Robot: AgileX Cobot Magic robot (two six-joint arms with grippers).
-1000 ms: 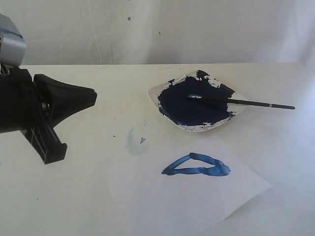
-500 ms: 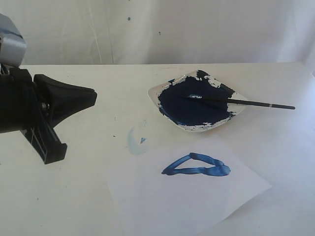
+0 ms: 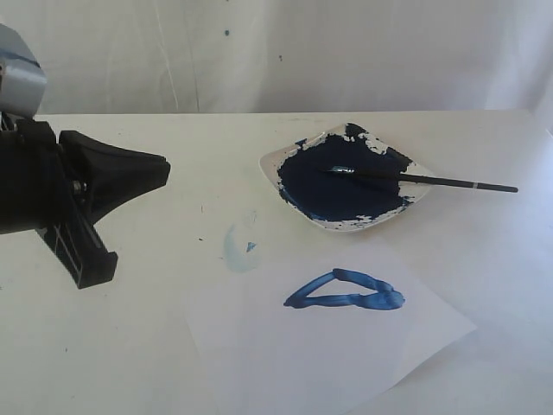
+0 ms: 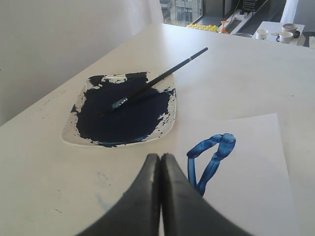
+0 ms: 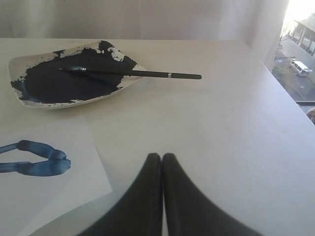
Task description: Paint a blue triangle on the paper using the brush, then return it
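Observation:
The blue triangle (image 3: 344,290) lies painted on the paper (image 3: 328,346), which sits near the table's front; it also shows as the blue triangle (image 4: 209,160) and partly as the blue triangle (image 5: 34,160). The brush (image 3: 432,180) rests across the paint dish (image 3: 346,177), bristles in the paint and handle sticking out to the right. My left gripper (image 3: 164,169) hovers shut and empty at the far left, away from the paper. My right gripper (image 5: 161,157) is shut and empty, off to the right of the paper (image 5: 44,177), and does not appear in the exterior view.
A faint pale-blue smudge (image 3: 238,249) marks the table left of the paper. A white wall stands behind the table. In the left wrist view, cups (image 4: 285,33) stand on a far surface beyond the table.

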